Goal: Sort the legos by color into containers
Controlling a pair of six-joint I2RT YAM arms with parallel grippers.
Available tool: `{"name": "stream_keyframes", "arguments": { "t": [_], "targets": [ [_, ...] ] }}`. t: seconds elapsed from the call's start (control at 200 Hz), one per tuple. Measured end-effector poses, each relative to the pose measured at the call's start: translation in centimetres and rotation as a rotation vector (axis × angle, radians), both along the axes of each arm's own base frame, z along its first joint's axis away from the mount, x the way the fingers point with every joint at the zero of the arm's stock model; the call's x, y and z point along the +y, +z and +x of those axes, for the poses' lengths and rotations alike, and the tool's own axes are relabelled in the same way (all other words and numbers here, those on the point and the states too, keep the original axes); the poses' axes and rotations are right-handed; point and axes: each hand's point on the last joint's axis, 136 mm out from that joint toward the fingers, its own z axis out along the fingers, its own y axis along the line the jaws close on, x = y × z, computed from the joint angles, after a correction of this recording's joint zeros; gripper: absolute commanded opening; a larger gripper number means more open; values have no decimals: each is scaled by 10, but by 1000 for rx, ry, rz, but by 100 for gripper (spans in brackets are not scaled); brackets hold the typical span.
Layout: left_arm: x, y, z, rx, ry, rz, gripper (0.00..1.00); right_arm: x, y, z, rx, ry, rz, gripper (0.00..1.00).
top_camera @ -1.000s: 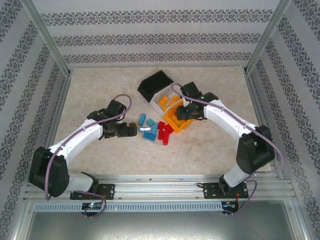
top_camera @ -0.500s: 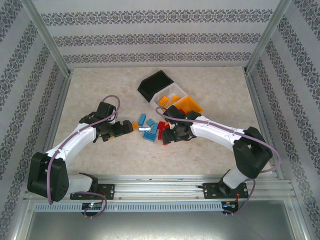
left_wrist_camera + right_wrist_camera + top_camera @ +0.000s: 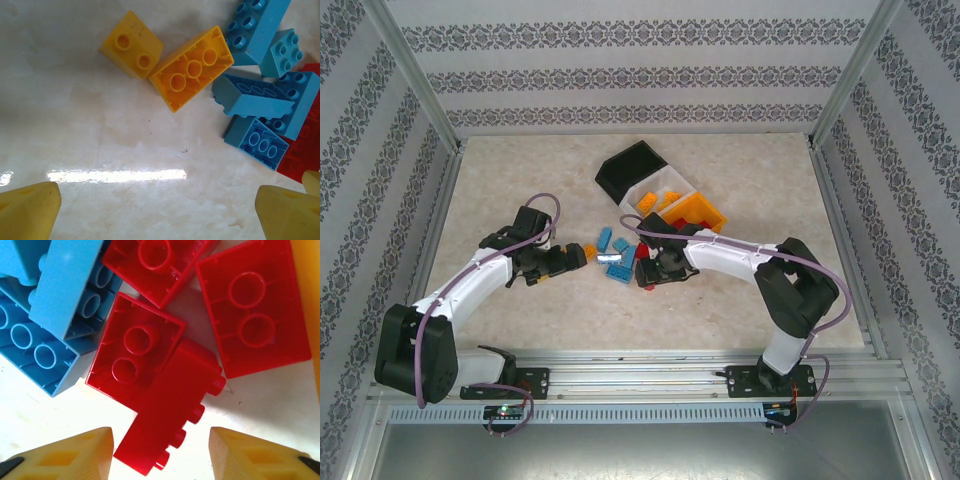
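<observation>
The legos lie in a loose pile mid-table: blue bricks (image 3: 612, 243), red bricks (image 3: 643, 256) and two orange-yellow ones (image 3: 191, 67) at the pile's left side. My right gripper (image 3: 160, 442) is down over the red bricks, open, its fingertips (image 3: 80, 452) straddling a long red brick (image 3: 170, 405) lying on its side, with a gap on each side. My left gripper (image 3: 160, 215) hovers open over bare table just left of the pile, nothing between its fingers. The containers stand behind the pile: black (image 3: 630, 168), white (image 3: 669, 185), orange (image 3: 714, 215).
Several orange-yellow bricks (image 3: 653, 204) lie in the white bin. Blue bricks (image 3: 55, 315) crowd the red ones on the left in the right wrist view. Patterned walls and metal posts (image 3: 420, 100) ring the table; bare tabletop lies to the left and front.
My right arm has swung from over the orange bin down to the red bricks in the pile, its jaws widening then narrowing. The left gripper has drawn back slightly and stays open.
</observation>
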Motion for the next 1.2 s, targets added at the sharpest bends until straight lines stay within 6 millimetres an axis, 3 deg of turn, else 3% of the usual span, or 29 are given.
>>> {"name": "stream_keyframes", "arguments": {
  "t": [0.19,0.385,0.689,0.819,0.934,1.079,1.199],
  "targets": [
    [0,0,0,-1,-4,1,100,1,-3,0,6,-5,0,30],
    [0,0,0,-1,-4,1,100,-4,2,-5,2,-13,5,22],
    [-3,1,1,-4,-10,-14,100,-17,56,-10,-96,-29,61,21],
    [-4,-3,3,1,-10,-14,100,-25,70,-7,-117,-47,74,22],
    [-4,-9,5,19,-5,-13,100,-42,80,12,-138,-89,69,22],
    [-4,-21,8,61,0,3,100,-70,100,52,-201,-162,74,22],
    [-3,-29,18,85,8,24,98,-88,104,80,-226,-202,61,22]
  ]
}}
